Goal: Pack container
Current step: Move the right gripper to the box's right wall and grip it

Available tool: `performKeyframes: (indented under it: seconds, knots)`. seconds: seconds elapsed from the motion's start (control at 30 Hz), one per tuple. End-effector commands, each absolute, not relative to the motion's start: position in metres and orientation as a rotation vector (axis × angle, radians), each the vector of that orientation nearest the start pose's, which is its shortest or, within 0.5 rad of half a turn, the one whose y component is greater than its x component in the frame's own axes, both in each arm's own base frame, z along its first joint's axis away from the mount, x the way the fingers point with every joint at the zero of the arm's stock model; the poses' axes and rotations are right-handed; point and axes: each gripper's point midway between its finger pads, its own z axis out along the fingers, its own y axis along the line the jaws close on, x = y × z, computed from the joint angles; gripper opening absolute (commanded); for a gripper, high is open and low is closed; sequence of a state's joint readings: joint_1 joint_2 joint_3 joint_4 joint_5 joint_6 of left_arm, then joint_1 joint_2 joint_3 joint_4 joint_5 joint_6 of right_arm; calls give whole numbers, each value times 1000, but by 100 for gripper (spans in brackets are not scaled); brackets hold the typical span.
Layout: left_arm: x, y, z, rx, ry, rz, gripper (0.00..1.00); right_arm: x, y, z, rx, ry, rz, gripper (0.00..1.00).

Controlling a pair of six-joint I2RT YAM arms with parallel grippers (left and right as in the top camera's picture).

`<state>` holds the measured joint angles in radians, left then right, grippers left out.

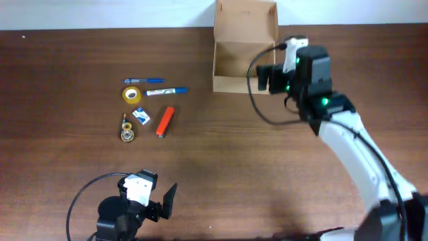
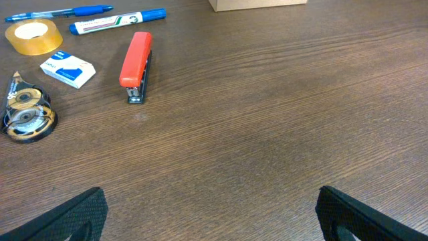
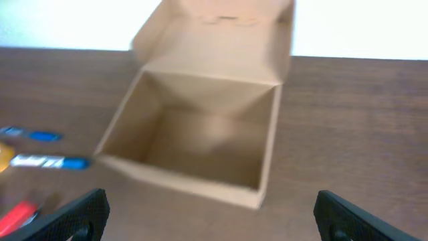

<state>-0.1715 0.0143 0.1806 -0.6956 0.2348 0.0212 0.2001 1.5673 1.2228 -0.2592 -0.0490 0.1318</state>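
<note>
My fingers (image 1: 170,193) are wide on both sides and hold nothing.

From above, my left gripper (image 1: 160,189) hangs at the near edge, well apart from the stapler (image 1: 164,122), tape roll (image 1: 132,94) and marker (image 1: 166,91). My right gripper (image 1: 266,79) hovers just beside the container (image 1: 237,84) at the far edge. Its lid is folded back, I think so things can drop in.

The left wrist view shows a small white box (image 2: 67,71) clearly, which is too small from above.

The right wrist view looks most directly inside the container, and it is empty
</note>
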Motion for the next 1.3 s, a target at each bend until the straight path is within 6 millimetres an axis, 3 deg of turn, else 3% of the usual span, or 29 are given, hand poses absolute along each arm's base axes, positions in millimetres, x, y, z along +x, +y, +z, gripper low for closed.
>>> performKeyframes:
  seconds: [0.0,0.13,0.27,0.37,0.6,0.77,0.8,0.87,1.07,1.1,1.27]
  knots:
    - [185,-74,93,339,2075,-351,99,487,85,208,-54,2187,212,99]
    - [185,-74,93,339,2075,-351,99,514,72,182,-17,2230,191,99]
    - [185,-74,93,339,2075,-350,99,532,76,151,-25,2249,223,99]
    - [185,-74,93,339,2075,-351,99,534,79,131,-34,2284,240,99]
    - [185,-74,93,339,2075,-351,99,545,81,113,-35,2273,242,99]
    - [185,-74,93,339,2075,-351,99,544,81,78,-30,2338,239,99]
    - [185,-74,93,339,2075,-351,99,544,81,74,-25,2346,239,94]
    - [185,-74,93,339,2075,-350,99,544,81,72,-24,2351,238,68]
    - [185,-74,93,339,2075,-350,99,546,81,74,-21,2340,241,10]
    - [185,-74,93,339,2075,-351,99,545,81,74,-16,2343,242,4]
    - [185,-74,93,339,2075,-351,99,537,79,85,66,2362,270,4]
